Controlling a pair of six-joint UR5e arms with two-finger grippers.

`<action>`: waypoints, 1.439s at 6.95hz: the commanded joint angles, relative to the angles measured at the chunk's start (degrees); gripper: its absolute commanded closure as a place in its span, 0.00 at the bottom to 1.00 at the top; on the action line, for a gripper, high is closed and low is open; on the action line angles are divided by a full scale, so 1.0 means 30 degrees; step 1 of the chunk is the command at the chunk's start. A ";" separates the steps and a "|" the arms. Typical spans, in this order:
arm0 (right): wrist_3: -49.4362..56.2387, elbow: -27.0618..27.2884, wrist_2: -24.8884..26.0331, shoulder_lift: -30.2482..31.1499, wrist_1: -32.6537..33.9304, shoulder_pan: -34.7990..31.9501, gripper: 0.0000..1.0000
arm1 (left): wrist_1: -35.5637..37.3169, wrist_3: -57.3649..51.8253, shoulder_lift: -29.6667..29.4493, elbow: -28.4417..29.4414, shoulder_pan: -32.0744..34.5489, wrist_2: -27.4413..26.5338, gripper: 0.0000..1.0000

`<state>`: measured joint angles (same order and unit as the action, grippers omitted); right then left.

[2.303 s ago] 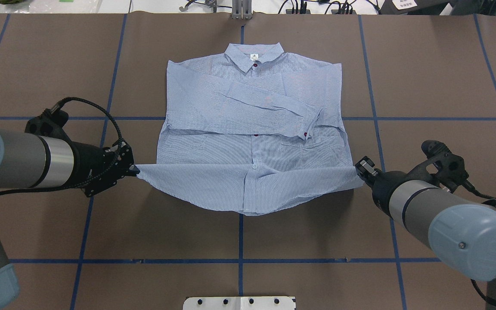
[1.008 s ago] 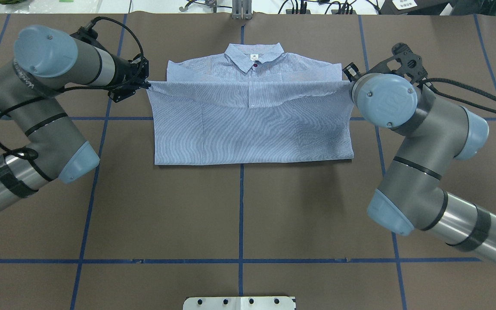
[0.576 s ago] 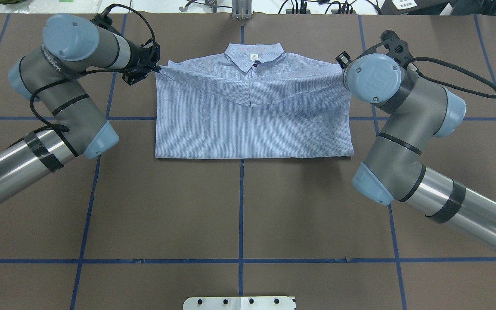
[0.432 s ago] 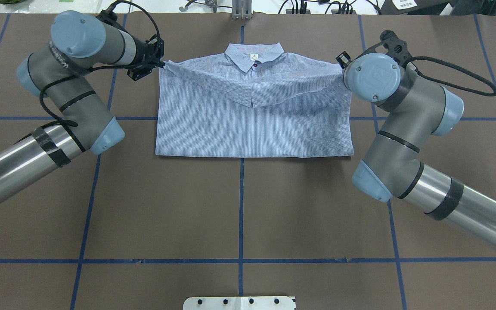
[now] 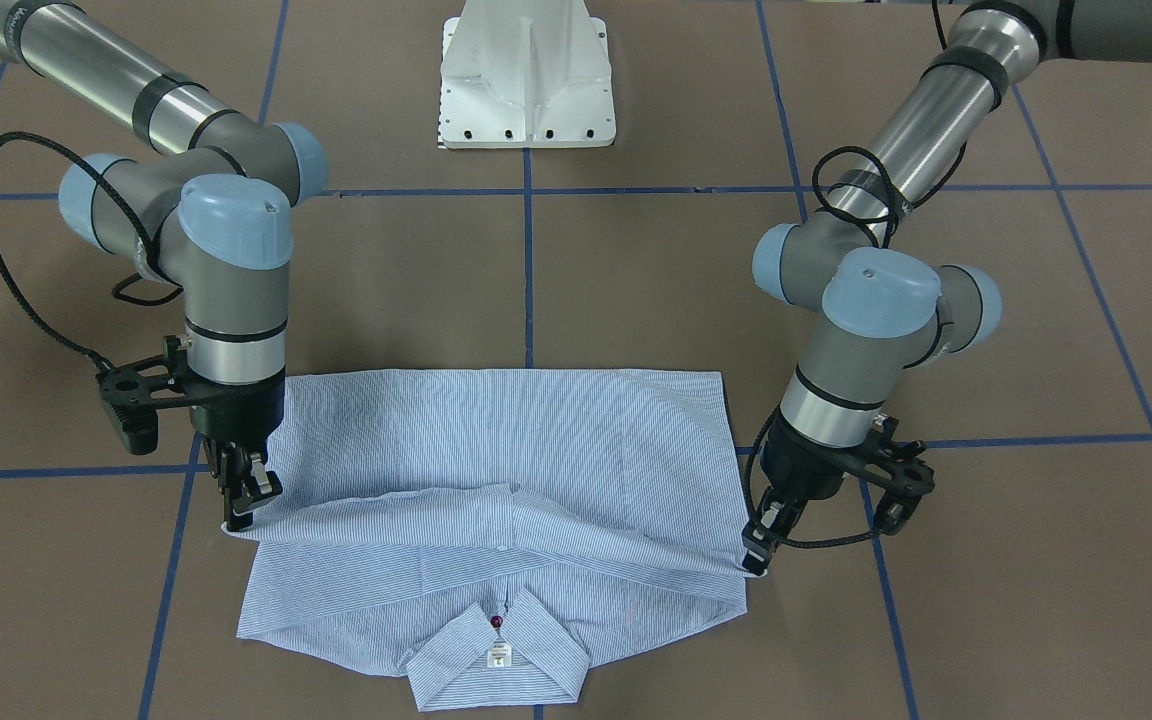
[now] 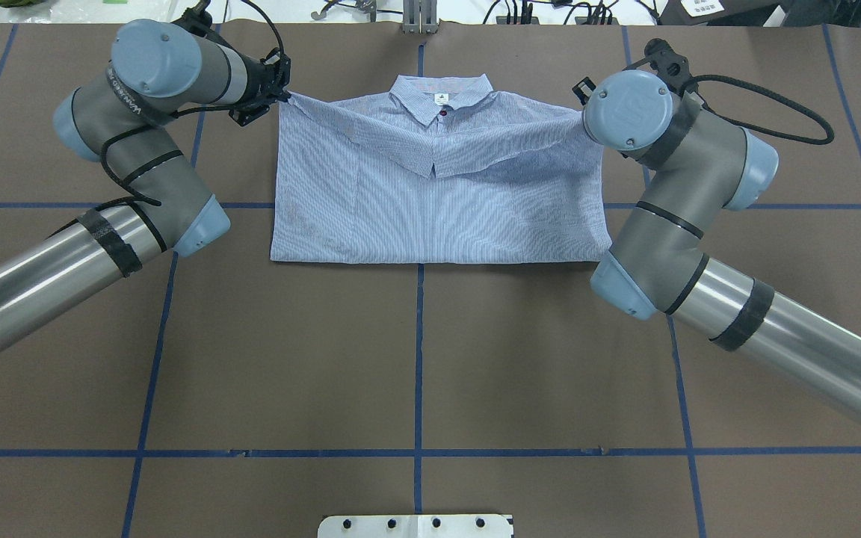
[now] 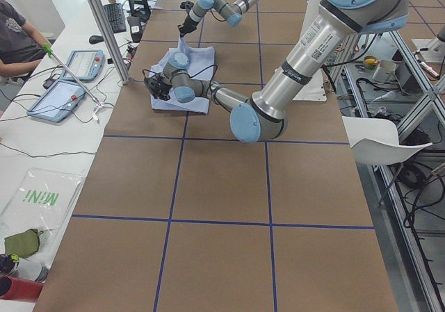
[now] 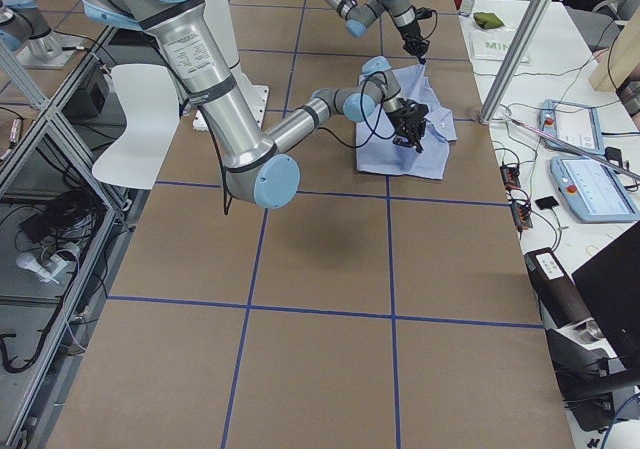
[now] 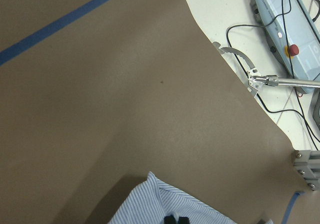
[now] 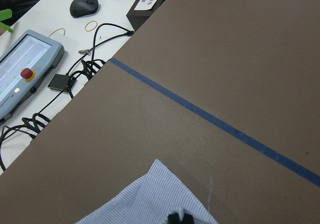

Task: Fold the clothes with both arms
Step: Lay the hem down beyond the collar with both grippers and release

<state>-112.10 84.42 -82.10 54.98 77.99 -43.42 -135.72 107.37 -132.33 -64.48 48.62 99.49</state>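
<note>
The blue-and-white striped shirt [image 6: 438, 209] lies folded in half on the brown table, its collar [image 6: 442, 93] toward the far edge. Its hem is drawn up over the shoulders and sags at the middle. My left gripper [image 6: 281, 95] is shut on the hem's left corner; it is at the right in the front view [image 5: 756, 548]. My right gripper [image 5: 240, 508] is shut on the other hem corner, low over the shoulder; its wrist hides it in the overhead view. Both wrist views show a striped corner [image 9: 150, 204] [image 10: 150, 199] at the fingertips.
The white pedestal base [image 5: 526, 70] stands at the near edge. Blue tape lines [image 6: 418, 359] grid the brown table. Just past the far edge lie teach pendants [image 9: 295, 24] [image 10: 25, 59], cables and a mouse [image 10: 83, 6].
Both grippers carried the hem from the near side up over the shirt to the shoulders. In the last half second they moved a little farther toward the collar, and the near fold edge slid with them.
</note>
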 commanded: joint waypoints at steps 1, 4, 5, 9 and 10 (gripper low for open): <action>0.0189 -0.2639 -0.0113 -0.1272 -0.1113 -0.0173 1.00 | -0.0141 -0.0193 -0.0070 0.0603 0.0054 -0.0261 1.00; 0.0335 -0.3705 -0.0084 -0.1306 -0.2119 -0.0290 1.00 | -0.0257 -0.0193 -0.0158 0.0808 0.0054 -0.0291 1.00; 0.0597 -0.4142 -0.0084 -0.1364 -0.2148 -0.0349 1.00 | -0.0751 -0.0193 -0.0187 0.1157 0.0054 -0.0349 0.97; 0.0893 -0.4351 -0.0113 -0.1510 -0.2412 -0.0437 0.66 | -0.0990 -0.0193 -0.0744 0.2097 0.0054 -0.0438 0.64; 0.0864 -0.4380 -0.0142 -0.1598 -0.2412 -0.0408 0.57 | -0.1020 -0.0193 -0.0744 0.2098 0.0054 -0.0438 0.61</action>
<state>-109.47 71.36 -82.46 50.48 70.76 -44.73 -138.59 106.79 -134.51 -58.42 48.78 98.18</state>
